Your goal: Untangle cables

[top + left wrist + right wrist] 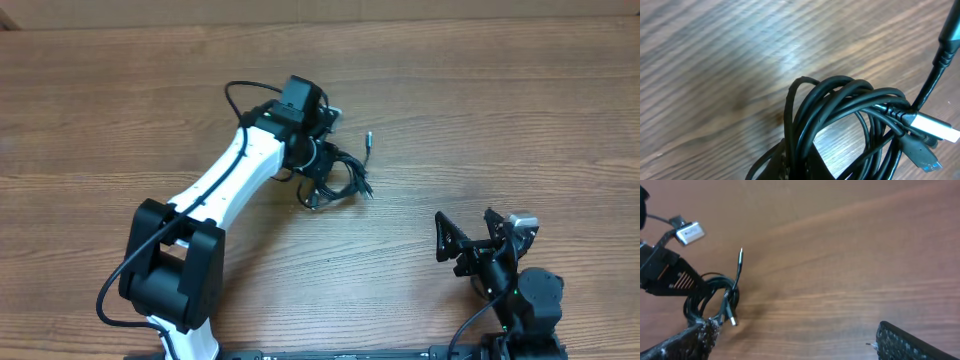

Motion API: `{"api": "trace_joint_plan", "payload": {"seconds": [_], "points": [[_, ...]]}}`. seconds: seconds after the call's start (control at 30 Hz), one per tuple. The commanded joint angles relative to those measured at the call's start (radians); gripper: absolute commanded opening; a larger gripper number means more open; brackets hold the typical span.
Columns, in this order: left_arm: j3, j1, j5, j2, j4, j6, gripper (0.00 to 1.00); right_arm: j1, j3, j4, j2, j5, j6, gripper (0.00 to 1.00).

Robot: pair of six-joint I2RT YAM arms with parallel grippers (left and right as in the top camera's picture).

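Observation:
The cables [340,175] are a bundle of thin black cords in loops at the table's middle, with a silver-tipped plug [369,135] sticking out at the far right. My left gripper [312,160] is shut on the bundle. In the left wrist view the loops [840,115] rise from between the fingers [805,167], with a silver plug [935,127] at the right. My right gripper [470,245] is open and empty near the front right, apart from the cables. Its view shows the bundle [710,300] at the far left and its two fingers [795,342] spread wide.
The wooden table [500,100] fills the view. The left arm's white link [225,180] crosses from the front left toward the middle. The left wrist camera [687,232] shows above the bundle in the right wrist view.

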Motion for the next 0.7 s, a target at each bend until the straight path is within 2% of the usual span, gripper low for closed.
{"api": "trace_joint_plan", "payload": {"seconds": [0.0,0.17,0.4,0.53,0.67], "points": [[0.024,-0.013,-0.028,-0.003,-0.005,0.033,0.04,-0.003,0.124,-0.053,0.065,-0.005,0.019,1.00],[0.024,-0.014,-0.096,-0.034,-0.019,0.007,0.04,-0.003,0.276,-0.182,0.211,-0.005,0.019,1.00],[0.024,-0.015,-0.094,-0.145,-0.011,0.011,0.04,-0.003,0.491,-0.327,0.463,-0.036,0.019,1.00],[0.024,-0.015,0.032,-0.185,-0.013,0.085,0.04,-0.003,0.652,-0.421,0.632,-0.077,0.019,1.00],[0.024,-0.015,0.104,-0.189,-0.012,0.093,0.04,-0.003,0.800,-0.534,0.785,-0.077,0.019,1.00]]}}
